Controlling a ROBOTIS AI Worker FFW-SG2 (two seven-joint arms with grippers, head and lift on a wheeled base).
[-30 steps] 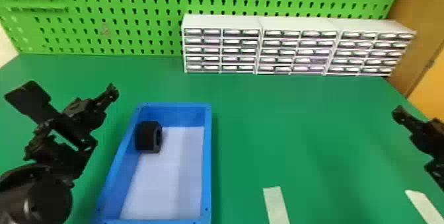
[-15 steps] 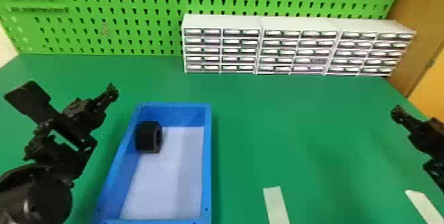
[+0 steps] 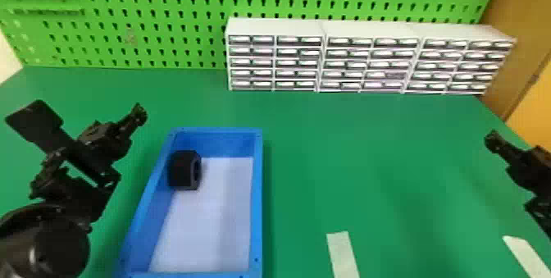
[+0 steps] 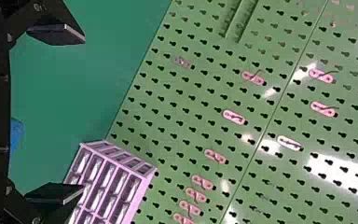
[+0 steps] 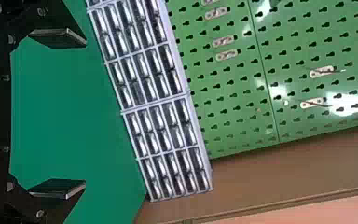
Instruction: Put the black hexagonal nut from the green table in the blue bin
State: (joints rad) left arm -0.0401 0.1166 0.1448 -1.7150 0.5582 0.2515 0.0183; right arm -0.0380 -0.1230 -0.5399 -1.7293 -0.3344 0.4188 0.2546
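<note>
The black hexagonal nut lies inside the blue bin, against its left wall near the back corner, with its hole facing right. Left of the bin, above the green table, is my left gripper, apart from the nut. In the left wrist view the left gripper has its fingers wide apart and nothing between them. My right gripper is over the table's right side, far from the bin. The right wrist view shows the right gripper open and without a load.
White drawer cabinets stand along the table's back, before a green pegboard. Pale tape strips mark the table's front right. A brown panel rises beyond the table's right edge.
</note>
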